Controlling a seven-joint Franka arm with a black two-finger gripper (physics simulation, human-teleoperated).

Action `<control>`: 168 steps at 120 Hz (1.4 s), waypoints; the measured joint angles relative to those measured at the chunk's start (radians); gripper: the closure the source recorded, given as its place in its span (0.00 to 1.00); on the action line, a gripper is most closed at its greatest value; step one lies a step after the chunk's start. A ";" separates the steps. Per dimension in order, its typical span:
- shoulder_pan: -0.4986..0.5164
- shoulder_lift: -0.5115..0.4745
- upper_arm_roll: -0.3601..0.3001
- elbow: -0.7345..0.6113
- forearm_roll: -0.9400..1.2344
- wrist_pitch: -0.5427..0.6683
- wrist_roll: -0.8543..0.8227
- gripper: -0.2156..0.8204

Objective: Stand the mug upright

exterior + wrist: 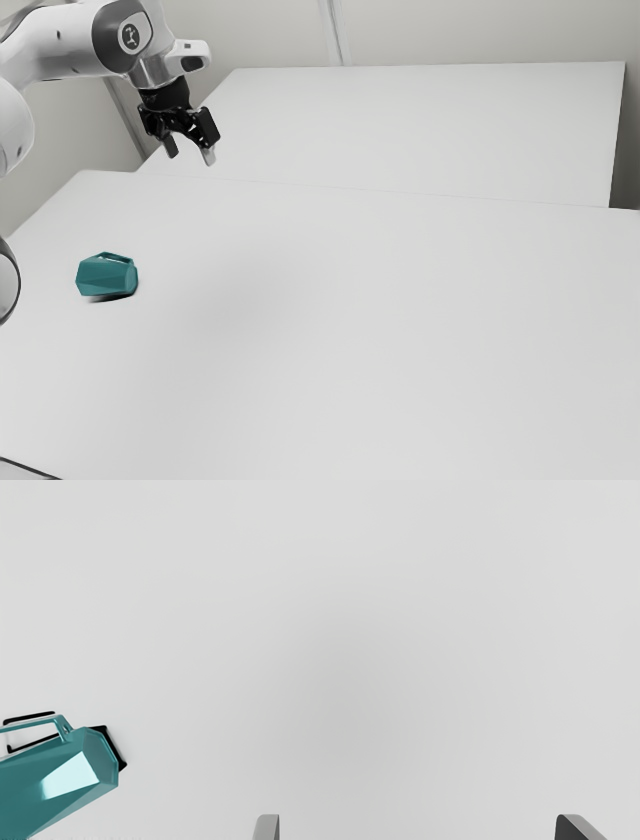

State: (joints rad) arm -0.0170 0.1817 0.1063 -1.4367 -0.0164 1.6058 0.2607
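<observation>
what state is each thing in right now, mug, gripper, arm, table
mug: lying on its side, not held
gripper: open, fingers apart, nothing between them
arm: raised, away from the mug
table: flat, bearing the mug

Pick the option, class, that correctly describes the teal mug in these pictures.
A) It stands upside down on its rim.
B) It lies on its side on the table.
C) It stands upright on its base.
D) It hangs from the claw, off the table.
B: the teal mug has its body stretched lengthwise along the white table, and the open claw is up and away from it.
</observation>
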 joint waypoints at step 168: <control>0.854 0.415 -0.043 0.183 -0.514 -0.218 0.504 0.21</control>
State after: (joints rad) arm 0.8374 0.5971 0.0632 -1.2535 -0.5300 1.3879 0.7645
